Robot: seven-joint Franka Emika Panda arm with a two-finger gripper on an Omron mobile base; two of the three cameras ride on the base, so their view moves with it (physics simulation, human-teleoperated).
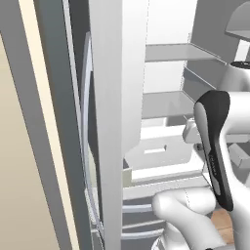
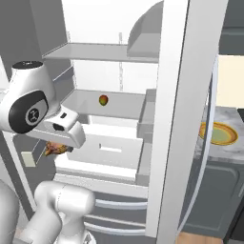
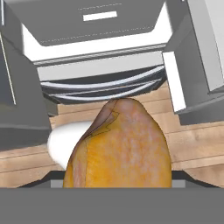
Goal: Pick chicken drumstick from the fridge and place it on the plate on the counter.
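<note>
The brown-orange chicken drumstick point(image 3: 120, 148) looms large in the hand view, held between my fingers, whose tips it hides. In the right base view the drumstick point(image 2: 55, 149) hangs under my hand, with my gripper point(image 2: 57, 148) shut on it, just in front of the open fridge point(image 2: 109, 62) at the height of its white drawers. The plate point(image 2: 218, 134), orange-yellow at the rim and pale green in the centre, lies on the marble counter point(image 2: 224, 151) to the right, beyond the fridge door. From the left base view, the fridge's white interior point(image 1: 163, 105) appears behind my arm.
A small red-green fruit point(image 2: 103, 100) sits on a grey fridge shelf. The white drawer point(image 2: 112, 148) lies right behind my hand. The open fridge door point(image 2: 174, 119) stands between my hand and the counter. Below the drumstick is wooden floor point(image 3: 192, 144).
</note>
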